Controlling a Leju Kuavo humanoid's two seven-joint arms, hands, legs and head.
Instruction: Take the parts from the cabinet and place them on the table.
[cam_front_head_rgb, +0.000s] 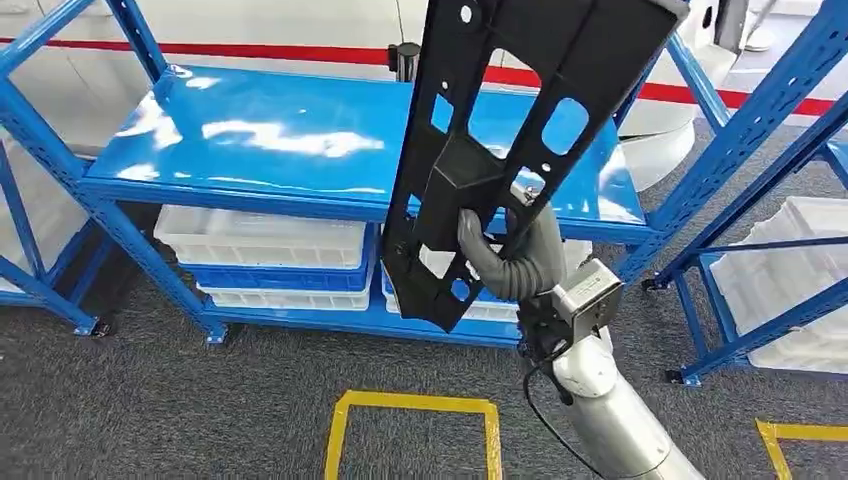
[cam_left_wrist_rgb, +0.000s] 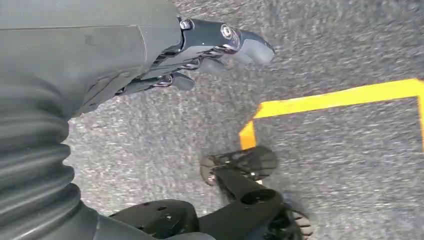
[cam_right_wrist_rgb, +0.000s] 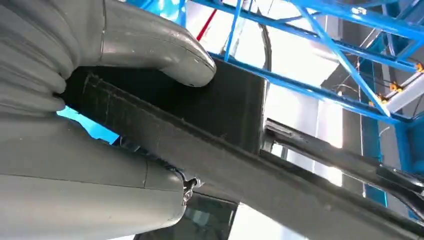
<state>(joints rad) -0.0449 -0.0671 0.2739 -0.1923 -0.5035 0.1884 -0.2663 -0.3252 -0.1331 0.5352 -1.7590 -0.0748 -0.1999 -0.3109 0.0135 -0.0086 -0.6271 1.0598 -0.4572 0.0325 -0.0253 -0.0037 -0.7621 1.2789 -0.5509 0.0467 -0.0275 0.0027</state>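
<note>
So left to right: left hand (cam_left_wrist_rgb: 200, 55) hangs low over grey floor (cam_left_wrist_rgb: 350, 165), fingers loosely apart and holding nothing, probably kept out of the way while the other arm does the carrying. Yellow tape (cam_left_wrist_rgb: 330, 100) runs on the floor just beyond it.

Rack (cam_front_head_rgb: 280, 140) is blue; its top shelf is glossy, with white bins (cam_front_head_rgb: 260, 245) stacked on the lower shelf toward the left end. More bins sit in the neighbouring rack at the right edge.

Part (cam_front_head_rgb: 500, 150), a long black perforated panel, is off the shelf and in the air, in front of the top shelf's right end, tilted and standing nearly on end. Right hand (cam_front_head_rgb: 510, 250) grips it low down, fingers hooked through a cut-out, thumb (cam_right_wrist_rgb: 165, 50) pressed on its flat face; looks chosen because the holes give a secure hold on a long awkward piece.

Judging by this, pick is done and placing remains; no table is seen. Long overhang above the hand could snag the rack posts.
</note>
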